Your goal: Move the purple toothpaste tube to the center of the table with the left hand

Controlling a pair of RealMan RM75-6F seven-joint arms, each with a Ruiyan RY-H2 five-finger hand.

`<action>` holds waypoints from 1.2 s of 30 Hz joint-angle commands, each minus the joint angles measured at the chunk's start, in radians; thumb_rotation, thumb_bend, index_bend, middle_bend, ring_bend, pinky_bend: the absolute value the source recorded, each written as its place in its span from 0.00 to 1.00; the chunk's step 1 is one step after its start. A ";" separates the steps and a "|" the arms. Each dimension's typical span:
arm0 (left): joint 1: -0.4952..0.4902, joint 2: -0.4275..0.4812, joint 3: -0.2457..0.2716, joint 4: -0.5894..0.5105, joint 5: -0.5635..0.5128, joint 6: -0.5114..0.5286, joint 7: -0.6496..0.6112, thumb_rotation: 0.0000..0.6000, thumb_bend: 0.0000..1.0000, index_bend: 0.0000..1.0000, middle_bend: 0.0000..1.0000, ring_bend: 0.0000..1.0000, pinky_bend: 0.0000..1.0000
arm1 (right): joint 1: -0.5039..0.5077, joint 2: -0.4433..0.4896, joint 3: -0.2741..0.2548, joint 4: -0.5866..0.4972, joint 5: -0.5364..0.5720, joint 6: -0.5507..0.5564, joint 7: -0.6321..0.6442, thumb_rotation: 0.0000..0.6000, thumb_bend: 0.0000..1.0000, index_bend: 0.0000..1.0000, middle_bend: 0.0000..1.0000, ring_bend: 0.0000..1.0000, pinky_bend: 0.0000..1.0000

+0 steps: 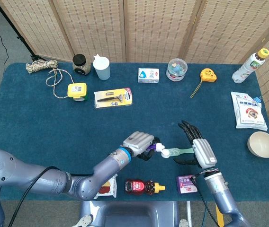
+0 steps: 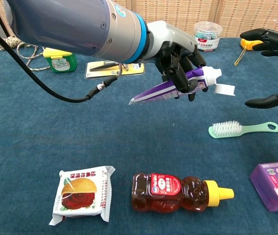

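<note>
Fingers of my left hand (image 2: 175, 51) were wrapped round the purple toothpaste tube (image 2: 171, 88), held off the table (image 1: 40, 123) near its near-middle; its long axis ran left to right, cap rightward over the green brush (image 2: 242, 129); my right hand (image 1: 196, 146) hovered spread, holding nothing.

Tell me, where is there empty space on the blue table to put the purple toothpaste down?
The biggest bare patch is mid-table, between the razor pack, the tape measure and the left hand holding the toothpaste tube. The front is crowded: green brush, honey bear, snack packet, purple box.
</note>
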 commanded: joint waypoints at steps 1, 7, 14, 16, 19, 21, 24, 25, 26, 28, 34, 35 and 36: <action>-0.006 -0.004 0.001 0.004 -0.006 -0.003 0.002 1.00 1.00 0.45 0.43 0.44 0.42 | 0.002 -0.001 0.001 -0.001 0.002 0.001 0.000 1.00 0.00 0.00 0.00 0.00 0.00; -0.018 -0.011 0.008 0.009 -0.020 -0.008 0.008 1.00 1.00 0.45 0.43 0.44 0.42 | 0.004 -0.002 0.004 0.001 0.009 0.003 -0.002 1.00 0.00 0.00 0.00 0.00 0.00; -0.028 -0.019 0.009 0.017 -0.030 -0.001 0.012 1.00 1.00 0.45 0.44 0.45 0.44 | 0.010 -0.004 0.007 0.000 0.013 0.002 0.003 1.00 0.00 0.00 0.00 0.00 0.00; -0.031 -0.021 0.010 0.018 -0.032 0.000 0.014 1.00 1.00 0.45 0.44 0.45 0.44 | 0.012 -0.005 0.008 -0.001 0.015 0.002 0.003 1.00 0.00 0.00 0.00 0.00 0.00; -0.035 -0.026 0.009 0.019 -0.033 0.003 0.016 1.00 1.00 0.46 0.44 0.45 0.44 | 0.015 -0.005 0.010 -0.001 0.017 0.001 0.004 1.00 0.00 0.00 0.00 0.00 0.00; -0.036 -0.029 0.009 0.020 -0.033 0.004 0.016 1.00 1.00 0.46 0.44 0.45 0.44 | 0.016 -0.005 0.010 -0.002 0.019 0.000 0.006 1.00 0.00 0.00 0.00 0.00 0.00; -0.038 -0.033 0.008 0.023 -0.033 0.004 0.016 1.00 1.00 0.46 0.44 0.45 0.44 | 0.016 -0.004 0.010 -0.001 0.021 0.000 0.006 1.00 0.00 0.00 0.00 0.00 0.00; -0.039 -0.034 0.007 0.025 -0.034 0.004 0.016 1.00 1.00 0.46 0.44 0.45 0.44 | 0.017 -0.004 0.010 -0.002 0.022 0.000 0.008 1.00 0.00 0.00 0.00 0.00 0.00; -0.041 -0.036 0.006 0.028 -0.036 0.002 0.017 1.00 1.00 0.46 0.44 0.45 0.44 | 0.017 -0.004 0.010 -0.001 0.023 0.000 0.009 1.00 0.00 0.00 0.00 0.00 0.00; -0.044 -0.037 0.006 0.031 -0.040 -0.001 0.019 1.00 1.00 0.46 0.44 0.45 0.44 | 0.019 -0.004 0.011 -0.001 0.024 -0.001 0.010 1.00 0.00 0.00 0.00 0.00 0.00; -0.042 -0.037 0.002 0.031 -0.036 0.003 0.014 1.00 1.00 0.46 0.44 0.45 0.44 | 0.018 -0.003 0.013 0.005 0.033 0.000 0.012 1.00 0.00 0.00 0.00 0.00 0.00; -0.040 -0.034 0.001 0.031 -0.034 0.004 0.012 1.00 1.00 0.46 0.44 0.45 0.44 | 0.015 -0.001 0.011 0.007 0.037 0.001 0.014 1.00 0.00 0.00 0.00 0.00 0.00; -0.038 -0.031 0.000 0.033 -0.034 0.007 0.010 1.00 1.00 0.46 0.44 0.45 0.44 | 0.011 0.001 0.010 0.009 0.041 0.003 0.020 1.00 0.00 0.00 0.00 0.00 0.00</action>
